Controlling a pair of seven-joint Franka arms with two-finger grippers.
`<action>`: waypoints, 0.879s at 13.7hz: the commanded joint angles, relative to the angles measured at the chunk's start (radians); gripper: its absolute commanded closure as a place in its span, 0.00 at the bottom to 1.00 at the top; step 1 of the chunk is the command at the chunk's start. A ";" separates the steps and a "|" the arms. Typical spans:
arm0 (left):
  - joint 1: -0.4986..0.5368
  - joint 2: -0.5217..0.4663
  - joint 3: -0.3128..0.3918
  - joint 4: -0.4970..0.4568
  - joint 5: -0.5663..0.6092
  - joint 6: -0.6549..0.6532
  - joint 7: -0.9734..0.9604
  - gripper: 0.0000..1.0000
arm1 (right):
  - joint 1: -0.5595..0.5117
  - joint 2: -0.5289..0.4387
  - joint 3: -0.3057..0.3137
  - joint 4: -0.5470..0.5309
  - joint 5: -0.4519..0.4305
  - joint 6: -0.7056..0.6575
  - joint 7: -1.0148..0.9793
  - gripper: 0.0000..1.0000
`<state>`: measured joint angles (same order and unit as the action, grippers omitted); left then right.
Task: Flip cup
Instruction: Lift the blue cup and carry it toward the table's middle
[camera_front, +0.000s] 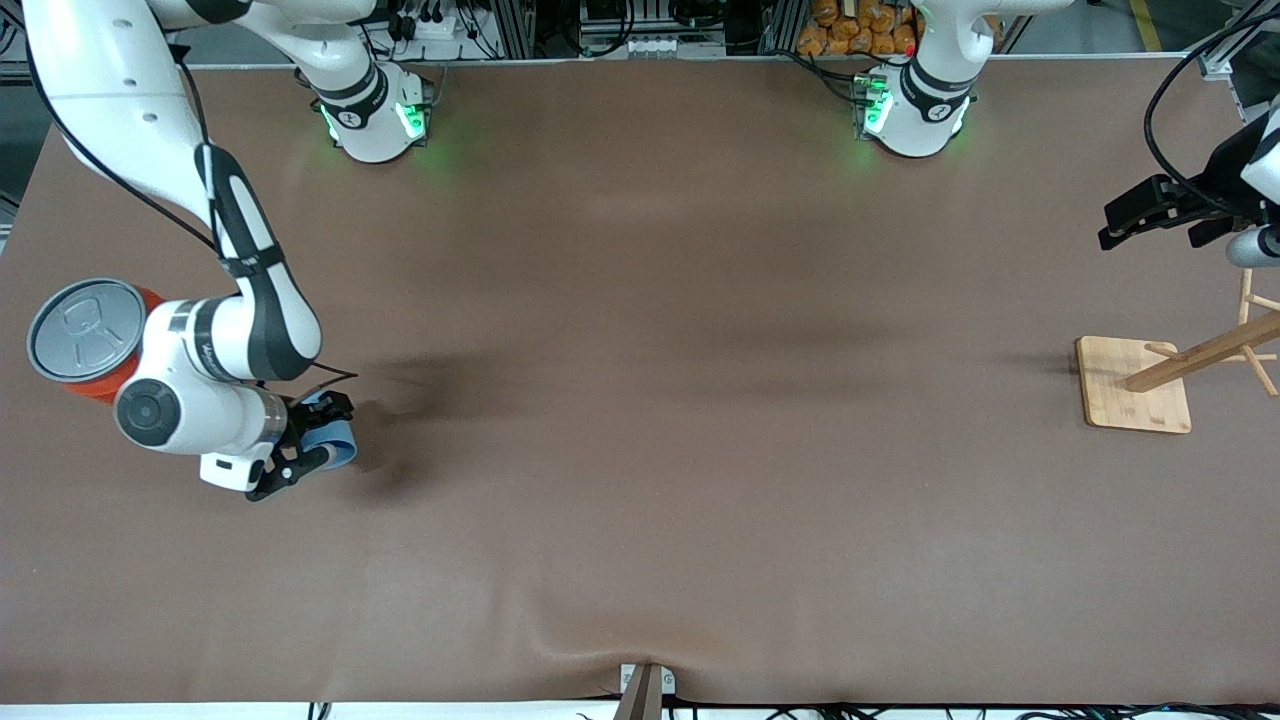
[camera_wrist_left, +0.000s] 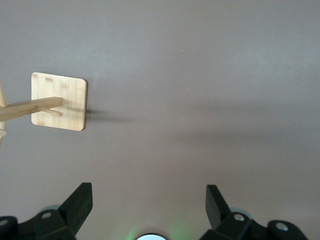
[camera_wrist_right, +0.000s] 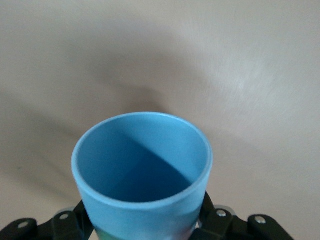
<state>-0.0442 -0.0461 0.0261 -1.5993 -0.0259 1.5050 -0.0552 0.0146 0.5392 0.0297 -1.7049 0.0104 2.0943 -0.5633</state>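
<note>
A small light-blue cup (camera_front: 336, 442) sits upright between the fingers of my right gripper (camera_front: 312, 440), which is shut on it low over the table at the right arm's end. In the right wrist view the cup (camera_wrist_right: 142, 165) fills the middle, its darker blue inside and open mouth turned toward the wrist, with a black fingertip (camera_wrist_right: 208, 207) pressed on each side. I cannot tell whether the cup touches the cloth. My left gripper (camera_front: 1112, 230) waits in the air at the left arm's end, open with nothing in it (camera_wrist_left: 148, 200).
A large orange can (camera_front: 85, 335) with a grey pull-tab lid stands beside the right arm's wrist, partly hidden by it. A wooden peg stand (camera_front: 1135, 390) on a square base (camera_wrist_left: 59, 101) sits below the left gripper. Brown cloth (camera_front: 660, 420) covers the table.
</note>
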 joint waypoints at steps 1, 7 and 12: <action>0.013 -0.011 -0.005 -0.002 -0.020 -0.012 0.014 0.00 | 0.057 -0.120 0.006 -0.024 0.002 -0.016 -0.139 0.54; 0.012 -0.014 -0.006 -0.005 -0.017 -0.012 0.014 0.00 | 0.198 -0.145 0.064 0.054 0.002 -0.013 -0.291 0.55; 0.006 -0.009 -0.006 -0.002 -0.005 -0.026 0.009 0.00 | 0.376 -0.108 0.065 0.074 -0.010 0.119 -0.299 0.55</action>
<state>-0.0428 -0.0462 0.0254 -1.5997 -0.0310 1.5019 -0.0552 0.3287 0.4026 0.1007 -1.6464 0.0103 2.1465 -0.8363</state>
